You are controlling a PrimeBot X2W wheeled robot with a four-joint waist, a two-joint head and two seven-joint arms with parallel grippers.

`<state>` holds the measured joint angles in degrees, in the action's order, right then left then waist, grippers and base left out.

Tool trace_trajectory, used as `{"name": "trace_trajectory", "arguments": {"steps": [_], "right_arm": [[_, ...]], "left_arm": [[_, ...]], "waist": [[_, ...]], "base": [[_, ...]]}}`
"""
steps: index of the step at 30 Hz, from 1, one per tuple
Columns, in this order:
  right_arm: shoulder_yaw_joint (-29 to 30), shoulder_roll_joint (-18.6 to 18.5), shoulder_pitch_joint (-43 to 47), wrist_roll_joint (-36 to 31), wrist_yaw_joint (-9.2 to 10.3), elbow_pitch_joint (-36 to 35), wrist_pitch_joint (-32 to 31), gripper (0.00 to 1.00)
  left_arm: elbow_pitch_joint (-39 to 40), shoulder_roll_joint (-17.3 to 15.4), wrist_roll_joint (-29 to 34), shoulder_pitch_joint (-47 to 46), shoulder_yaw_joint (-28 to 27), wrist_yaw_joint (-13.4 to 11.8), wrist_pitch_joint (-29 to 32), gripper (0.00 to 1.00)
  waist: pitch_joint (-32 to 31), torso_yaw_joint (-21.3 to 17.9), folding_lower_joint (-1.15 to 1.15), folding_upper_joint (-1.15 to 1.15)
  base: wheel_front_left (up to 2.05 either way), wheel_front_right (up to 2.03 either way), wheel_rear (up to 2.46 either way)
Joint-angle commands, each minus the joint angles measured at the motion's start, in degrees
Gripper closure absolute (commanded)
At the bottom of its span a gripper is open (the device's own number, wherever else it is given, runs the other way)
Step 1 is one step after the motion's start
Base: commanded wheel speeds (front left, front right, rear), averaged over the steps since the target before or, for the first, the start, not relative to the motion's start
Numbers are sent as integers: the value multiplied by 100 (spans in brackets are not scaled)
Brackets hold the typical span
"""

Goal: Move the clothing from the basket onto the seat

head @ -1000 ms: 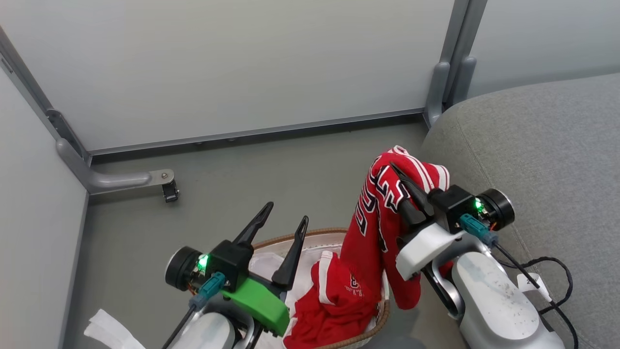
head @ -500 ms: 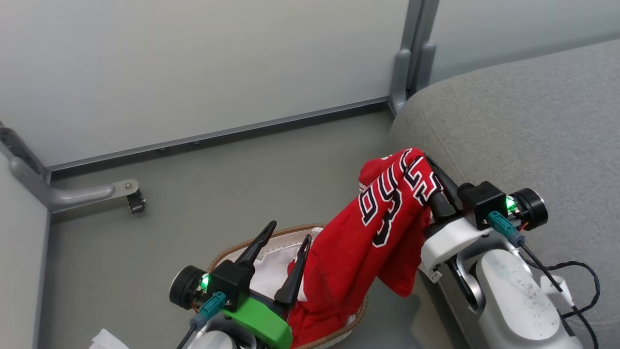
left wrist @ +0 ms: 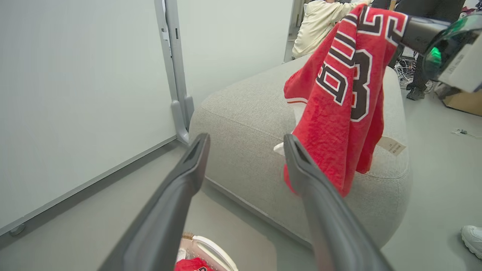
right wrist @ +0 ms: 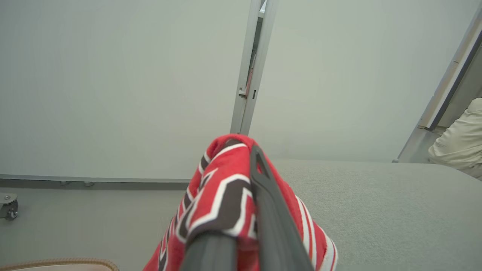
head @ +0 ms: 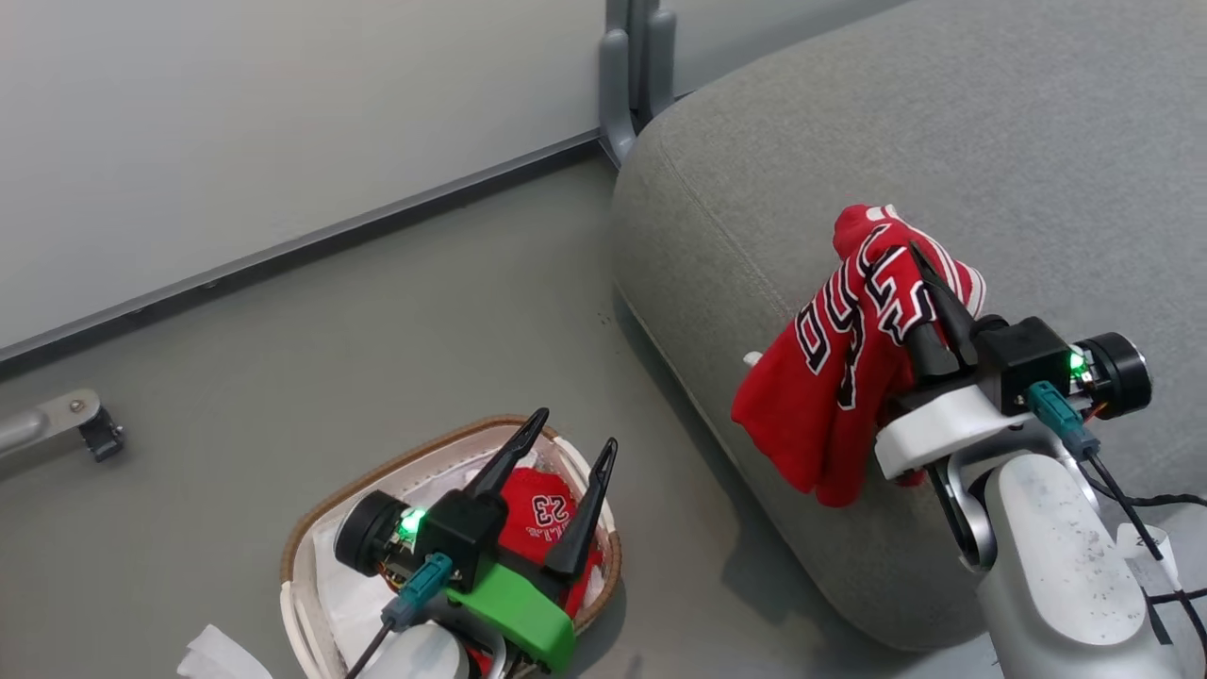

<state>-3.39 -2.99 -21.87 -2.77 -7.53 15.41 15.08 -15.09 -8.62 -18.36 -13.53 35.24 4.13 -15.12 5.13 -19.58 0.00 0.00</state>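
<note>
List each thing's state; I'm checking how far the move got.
Red jersey with white trim: hanging from right gripper at edge of large grey fabric seat.
Oval white plastic basket, brown woven rim: upright on floor.
Second red garment: crumpled in basket.
Left gripper: open, above basket.
Right gripper: shut on jersey.

jersey [head: 818,405] lifted clear of basket [head: 404,458], now over seat [head: 754,189]

basket [head: 396,459] partly behind left tool [head: 575,429], person [right wrist: 459,143] cropped
</note>
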Motion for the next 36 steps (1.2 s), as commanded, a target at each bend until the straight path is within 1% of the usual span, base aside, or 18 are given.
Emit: {"name": "trace_trajectory", "arguments": {"steps": [1,6,12,18,23,26,30,34,36], "right_arm": [[52,-7,20,-35,8,-50,14,100],[255,-62,-9,26,8,-51,14,100],[464,-171,-263,-53,8,91,14,100],[534,-456,-1152,-135,8,443,14,100],[645,-924,-2297,-119,8,753,14,100],[743,-1359,-3071,-118,8,1060,-4,100],[1115,-1828,-3925,-97,8,1396,-154,100],[1480,-2337,-4283,-249,8,1779,-289,100],[1611,-2486,-4263,-301,8,2041,-308,100]], "left_arm": [[-35,-26,32,-118,-31,33,-4,0],[-71,-3,124,-200,-29,95,-4,0],[-117,2,226,-323,-6,128,-5,0],[-75,-45,328,-493,-33,122,-5,0],[-19,-78,382,-664,38,151,-5,0],[9,-78,433,-782,91,170,-1,0],[74,-47,509,-947,170,179,20,0],[146,9,604,-1138,251,149,49,0],[171,22,652,-1211,286,140,69,0]], "waist": [[368,-411,0,0],[533,-440,0,0],[758,-258,0,0],[1096,16,0,0],[1462,318,0,0],[1687,518,0,0],[1991,798,0,0],[2327,1052,0,0],[2482,1153,0,0]], "base": [[0,0,0],[0,0,0],[0,0,0],[0,0,0],[0,0,0],[0,0,0],[0,0,0],[0,0,0],[0,0,0]]}}
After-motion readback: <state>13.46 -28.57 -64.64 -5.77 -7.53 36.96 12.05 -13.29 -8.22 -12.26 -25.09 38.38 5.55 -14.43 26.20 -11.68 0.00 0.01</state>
